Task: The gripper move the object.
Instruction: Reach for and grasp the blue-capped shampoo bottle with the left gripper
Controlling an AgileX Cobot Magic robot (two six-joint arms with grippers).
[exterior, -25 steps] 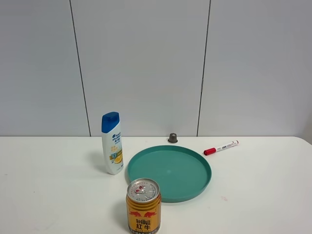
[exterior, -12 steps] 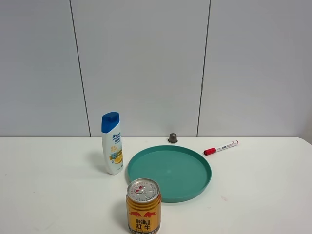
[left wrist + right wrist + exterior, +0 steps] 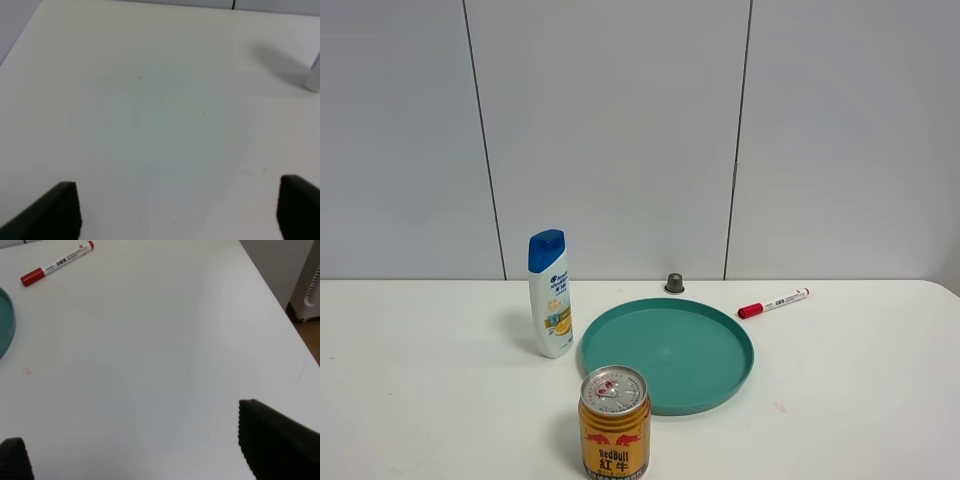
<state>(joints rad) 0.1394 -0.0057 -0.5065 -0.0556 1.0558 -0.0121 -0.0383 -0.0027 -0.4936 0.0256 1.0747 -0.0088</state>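
Exterior high shows the white plastic blue-capped shampoo bottle (image 3: 549, 295) upright left of centre, while my left gripper (image 3: 180, 210) and right gripper (image 3: 145, 452) both hang wide open.

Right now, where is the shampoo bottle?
In the high view, the shampoo bottle stands upright left of the teal plate, behind the Red Bull can.

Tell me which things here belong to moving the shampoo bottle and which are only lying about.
For the job: shampoo bottle, left gripper, right gripper, both open.
Lying about: Red Bull can, green plate, red-capped marker, small grey object.
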